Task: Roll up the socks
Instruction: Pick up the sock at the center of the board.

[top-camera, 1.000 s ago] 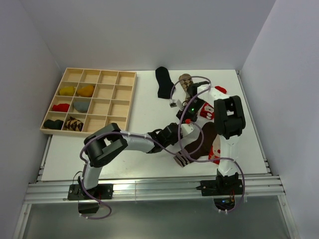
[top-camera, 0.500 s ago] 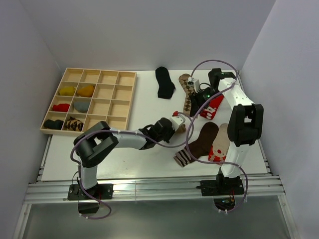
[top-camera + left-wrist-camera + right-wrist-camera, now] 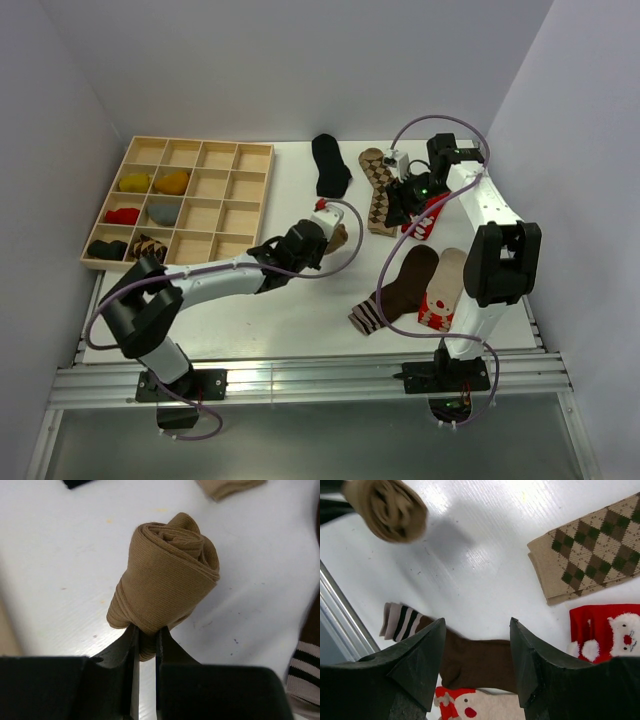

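The rolled tan sock (image 3: 165,577) was a tight coil with its spiral end facing up and away from the left wrist camera. The left gripper (image 3: 145,641) was clamped on the lower edge of the roll, jaws nearly together with a fold of fabric between them. From above, the roll sat near the middle of the white table (image 3: 290,310). It seemed to be lifted off the surface, though the blur in the right wrist view left that unsure.

Just right of the roll lay the dark brown sock (image 3: 395,290), flat, its striped cuff towards the near edge. A cream-and-red sock (image 3: 445,285) lay beside it, touching it along one side. Further back lay the argyle sock (image 3: 590,545), flat, with the red sock (image 3: 610,630) close beside it, showing a white-bearded figure. The black sock (image 3: 328,165) lay flat near the far edge, apart from the others.

The right gripper (image 3: 477,622) hovered above the flat socks at the right with its jaws spread wide and nothing between them.

At the far left stood the wooden tray (image 3: 255,190), with rolled socks in six of its left-hand compartments.
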Robot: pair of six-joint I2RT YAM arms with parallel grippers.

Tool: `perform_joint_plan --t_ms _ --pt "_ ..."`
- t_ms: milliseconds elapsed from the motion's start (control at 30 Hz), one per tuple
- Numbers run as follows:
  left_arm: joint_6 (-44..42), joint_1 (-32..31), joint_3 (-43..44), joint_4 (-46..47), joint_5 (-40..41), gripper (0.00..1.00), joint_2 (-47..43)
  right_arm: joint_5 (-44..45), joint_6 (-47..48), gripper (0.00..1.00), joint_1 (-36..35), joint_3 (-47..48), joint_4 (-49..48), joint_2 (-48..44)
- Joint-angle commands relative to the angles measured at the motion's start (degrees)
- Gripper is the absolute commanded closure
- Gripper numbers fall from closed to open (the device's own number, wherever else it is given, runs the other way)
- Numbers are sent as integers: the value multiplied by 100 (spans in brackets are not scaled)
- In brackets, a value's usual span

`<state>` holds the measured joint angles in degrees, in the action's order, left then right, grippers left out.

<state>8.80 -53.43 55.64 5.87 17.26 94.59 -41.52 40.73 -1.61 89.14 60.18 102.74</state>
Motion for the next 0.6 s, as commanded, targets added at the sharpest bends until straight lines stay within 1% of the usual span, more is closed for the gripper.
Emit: perform_joint_plan --t_ms 0,133,167,233,300,333,400,500,533,567 --pt "201 140 149 -392 462 100 -615 38 -65 39 38 -64 -165 -219" --pt "236 402 351 -929 1068 100 -950 117 -109 39 46 -55 -226 -280" --pt "254 447 369 -1034 1461 100 -1125 118 -118 39 46 -46 -226 -298" --pt "315 666 457 -1350 1788 100 -1310 205 -170 39 55 -64 -314 -368" --pt "394 860 527 -1526 2298 100 -1529 249 -276 39 55 -81 -436 -412" --pt "421 1061 527 -1684 2482 100 -1600 275 -328 39 55 -81 -498 -465" --pt "412 1264 571 -1808 2834 100 -1733 381 -566 39 55 -108 -708 -526" --pt "394 1773 588 -1817 3047 100 -1786 399 -733 39 55 -134 -911 -658" --pt "369 2096 606 -1756 3116 100 -1760 390 -751 39 55 -125 -938 -685" --pt "342 2256 624 -1634 3161 100 -1655 373 -768 39 46 -82 -938 -685"
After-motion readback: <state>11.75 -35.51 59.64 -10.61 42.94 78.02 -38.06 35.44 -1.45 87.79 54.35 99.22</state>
